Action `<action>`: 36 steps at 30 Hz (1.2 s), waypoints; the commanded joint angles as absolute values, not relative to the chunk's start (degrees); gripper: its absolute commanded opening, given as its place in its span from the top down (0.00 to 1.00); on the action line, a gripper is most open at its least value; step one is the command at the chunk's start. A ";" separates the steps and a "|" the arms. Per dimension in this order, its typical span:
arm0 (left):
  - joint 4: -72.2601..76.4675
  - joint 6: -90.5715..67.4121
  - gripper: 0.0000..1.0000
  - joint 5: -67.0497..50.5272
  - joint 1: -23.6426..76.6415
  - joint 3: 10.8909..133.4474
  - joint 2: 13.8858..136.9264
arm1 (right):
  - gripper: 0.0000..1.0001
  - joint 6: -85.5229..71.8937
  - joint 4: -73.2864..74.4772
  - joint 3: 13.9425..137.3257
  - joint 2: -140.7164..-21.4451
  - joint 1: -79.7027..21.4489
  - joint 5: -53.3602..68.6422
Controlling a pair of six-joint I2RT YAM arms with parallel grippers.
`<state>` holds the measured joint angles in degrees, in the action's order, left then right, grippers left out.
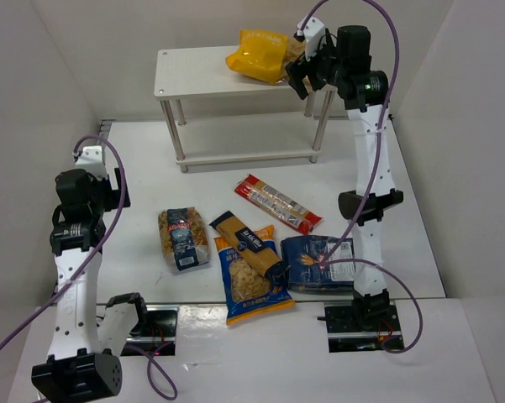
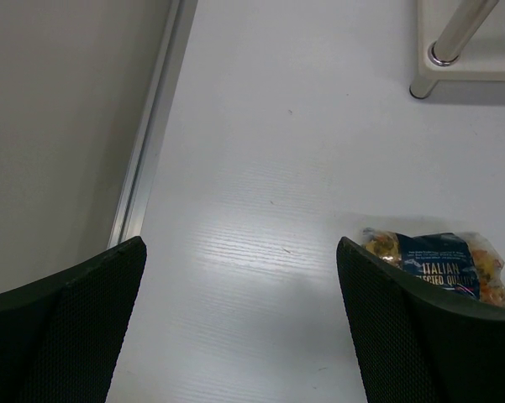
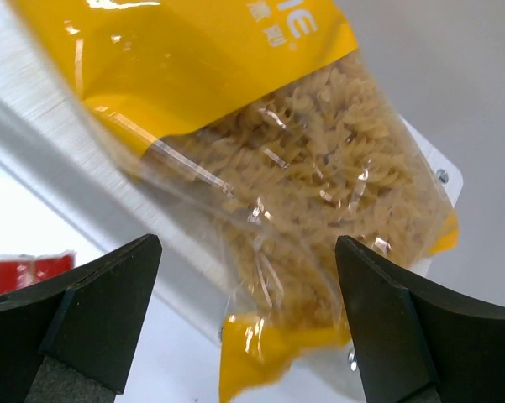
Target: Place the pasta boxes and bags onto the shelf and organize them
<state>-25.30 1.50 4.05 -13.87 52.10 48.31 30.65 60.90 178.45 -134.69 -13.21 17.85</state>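
Note:
The shelf (image 1: 202, 71) stands at the back of the table. The yellow-topped clear bag (image 1: 256, 54) of spiral pasta lies on the right end of its top board, one corner over the edge. My right gripper (image 1: 302, 77) is open just off that end. In the right wrist view the bag (image 3: 277, 159) lies ahead of the spread fingers, untouched by them, with the gripper (image 3: 248, 252) empty. My left gripper (image 1: 109, 189) hangs open and empty over the left table (image 2: 239, 252). The dark-blue-labelled clear bag (image 1: 183, 238) lies right of it and shows in the left wrist view (image 2: 437, 256).
On the table in front of the shelf lie the long red spaghetti packet (image 1: 277, 203), a yellow and dark blue pack (image 1: 248, 243) on a yellow-blue bag (image 1: 252, 290), and a dark blue box (image 1: 319, 262). A shelf leg (image 2: 454, 38) is near. White walls enclose the table.

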 commanded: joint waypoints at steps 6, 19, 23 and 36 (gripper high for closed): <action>-24.08 2.20 0.00 1.50 -14.33 52.38 46.58 | 0.05 29.18 67.24 175.52 -122.62 -12.57 21.71; -26.89 6.24 0.00 -10.37 -14.33 52.91 44.30 | 0.00 26.81 70.22 154.97 -107.68 -5.99 35.93; -27.42 6.24 0.00 -10.90 -14.33 52.91 43.77 | 0.00 21.12 54.82 119.70 -92.69 -3.26 39.13; -27.95 4.57 0.00 -9.15 -14.33 53.44 47.63 | 0.00 4.93 23.99 57.58 -62.92 -3.69 -2.36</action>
<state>-28.40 5.58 -9.39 -13.87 52.12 46.06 9.74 30.30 62.30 -59.16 -4.19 10.83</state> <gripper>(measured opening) 0.995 0.994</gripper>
